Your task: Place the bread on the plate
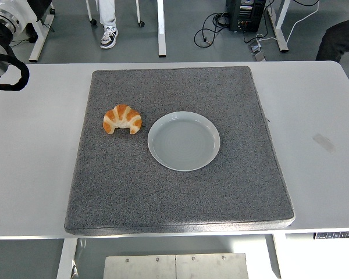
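Observation:
The bread is a golden croissant (123,119) lying on the grey mat (180,200), left of centre. An empty pale grey plate (184,140) sits on the mat just to the right of the croissant, with a small gap between them. My left arm (6,35) shows only at the top left corner, raised well away from the croissant. Its hand is cut off by the picture's edge. My right arm is out of view.
The mat lies on a white table (314,145). Beyond the far edge are table legs, cables, a person's shoe (109,38) and a person's dark-clad leg (340,38) at the top right.

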`<state>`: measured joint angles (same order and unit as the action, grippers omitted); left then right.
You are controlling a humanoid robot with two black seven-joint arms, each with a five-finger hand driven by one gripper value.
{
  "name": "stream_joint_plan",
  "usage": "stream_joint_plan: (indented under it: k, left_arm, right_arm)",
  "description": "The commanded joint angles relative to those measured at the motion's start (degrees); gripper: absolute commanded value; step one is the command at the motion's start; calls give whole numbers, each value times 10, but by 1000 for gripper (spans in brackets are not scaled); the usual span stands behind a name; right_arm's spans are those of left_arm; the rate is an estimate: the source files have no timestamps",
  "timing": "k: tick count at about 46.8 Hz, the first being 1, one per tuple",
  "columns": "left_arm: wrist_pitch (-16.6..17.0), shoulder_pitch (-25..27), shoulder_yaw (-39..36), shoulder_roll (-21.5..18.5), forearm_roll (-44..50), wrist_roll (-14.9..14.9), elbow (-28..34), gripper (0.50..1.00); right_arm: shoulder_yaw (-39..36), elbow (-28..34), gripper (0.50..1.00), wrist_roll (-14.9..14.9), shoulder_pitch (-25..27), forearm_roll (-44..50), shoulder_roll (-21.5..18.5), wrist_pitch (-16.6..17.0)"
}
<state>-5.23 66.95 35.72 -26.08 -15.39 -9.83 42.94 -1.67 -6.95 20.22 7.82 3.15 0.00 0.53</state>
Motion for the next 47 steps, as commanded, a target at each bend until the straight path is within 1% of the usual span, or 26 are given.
stream_joint_plan:
  k: [1, 6, 10, 12, 15, 17, 20, 22, 25, 28, 29, 33, 37, 41, 47]
  left_arm:
    - [0, 13, 0, -20, -68, 0, 14, 984]
    - [2, 20, 1, -21, -125, -2, 20, 984]
    - [0, 30, -1, -21, -135, -5, 21, 984]
    - [-3, 30, -4, -21, -139, -19, 23, 986]
    - [-3, 32, -18, -23, -168, -64, 31, 986]
    - [-3, 34, -28, -30, -198, -80, 43, 986]
    - [-7, 38, -37, -47, -241, -79, 66, 986]
    - [-7, 40, -49, -51, -269, -77, 72, 984]
    - [-8, 54, -85, -52, -301, -64, 72, 984]
    - [-9, 70, -154, -53, -315, -37, 72, 984]
    - [-9, 77, -184, -53, -318, -33, 71, 984]
    - [-9, 116, -295, -54, -319, -33, 71, 986]
    - [-9, 137, -368, -55, -319, -35, 71, 986]
    - [-10, 145, -402, -55, -329, -37, 72, 986]
    - [-10, 148, -425, -52, -388, -36, 76, 983]
  right_arm:
    - [0, 0, 1000, 0, 0, 0, 0, 0]
    - [0, 0, 1000, 0, 0, 0, 0, 0]
    - [0, 0, 1000, 0, 0, 0, 0, 0]
    - [-1, 0, 1000, 0, 0, 0, 0, 0]
    - [-1, 0, 1000, 0, 0, 0, 0, 0]
    - [0, 0, 1000, 0, 0, 0, 0, 0]
    - [0, 0, 1000, 0, 0, 0, 0, 0]
    - [0, 0, 1000, 0, 0, 0, 0, 0]
    - [0, 0, 1000, 0, 0, 0, 0, 0]
    - [0, 0, 1000, 0, 0, 0, 0, 0]
    - [0, 0, 1000, 0, 0, 0, 0, 0]
    - [0, 0, 1000, 0, 0, 0, 0, 0]
    - [0, 0, 1000, 0, 0, 0, 0, 0]
    - [0, 0, 1000, 0, 0, 0, 0, 0]
    - [-1, 0, 1000, 0, 0, 0, 0, 0]
